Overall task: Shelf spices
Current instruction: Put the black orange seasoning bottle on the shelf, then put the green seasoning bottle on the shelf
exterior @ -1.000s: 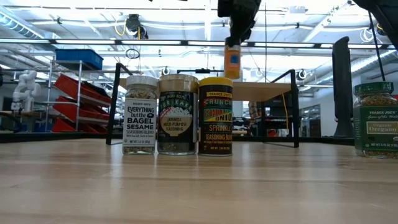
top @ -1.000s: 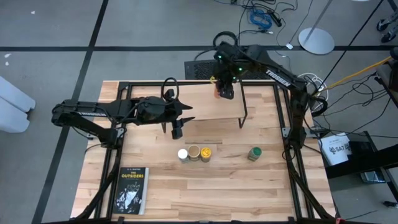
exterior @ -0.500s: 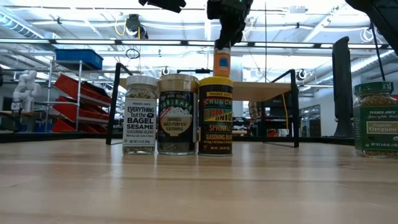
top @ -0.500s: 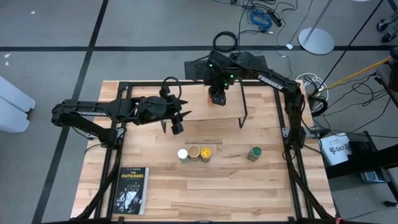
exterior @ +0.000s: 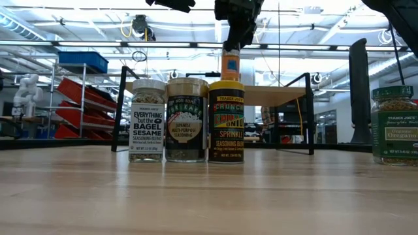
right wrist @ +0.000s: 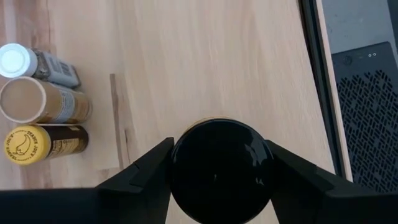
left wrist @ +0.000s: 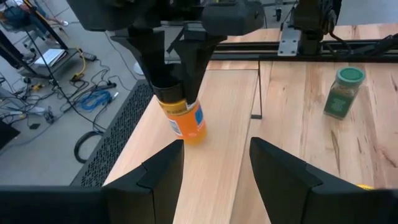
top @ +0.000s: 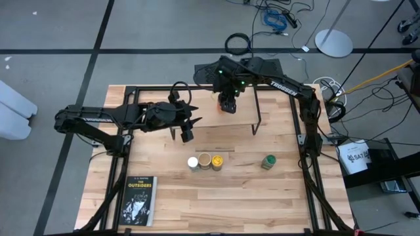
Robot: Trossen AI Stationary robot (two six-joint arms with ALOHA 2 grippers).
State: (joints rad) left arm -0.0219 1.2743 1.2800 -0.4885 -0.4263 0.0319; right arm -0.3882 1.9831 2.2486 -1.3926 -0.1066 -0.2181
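Observation:
My right gripper (top: 228,101) is shut on an orange spice jar with a black lid (left wrist: 185,120), held over the far part of the shelf's light plank (top: 213,121). The jar's base is close to the plank; I cannot tell whether it touches. My left gripper (top: 186,135) hovers open at the shelf's left end, holding nothing and facing the jar. The white-lidded (top: 192,162), tan-lidded (top: 205,160) and yellow-lidded (top: 217,161) jars stand upright in a row on the table in front of the shelf. The green-lidded jar (top: 268,161) stands to their right. My right gripper pinches the jar by its black lid (right wrist: 221,163), one finger (right wrist: 146,174) on each side. The fingers come from above, pointing steeply down. The orange body (exterior: 230,66) hangs below them, slightly tilted, over the plank (left wrist: 217,149).
A book (top: 138,200) lies flat at the near left of the table. The shelf's black wire legs (top: 256,124) stand at its right end. Black rails (top: 303,131) frame the table. Bare wood lies between the shelf and the jar row.
My right gripper has carried the orange jar toward the table's left and slightly down, along the shelf's far side, slowing in the last half second. The jar stays in the hold, hanging below the fingers.

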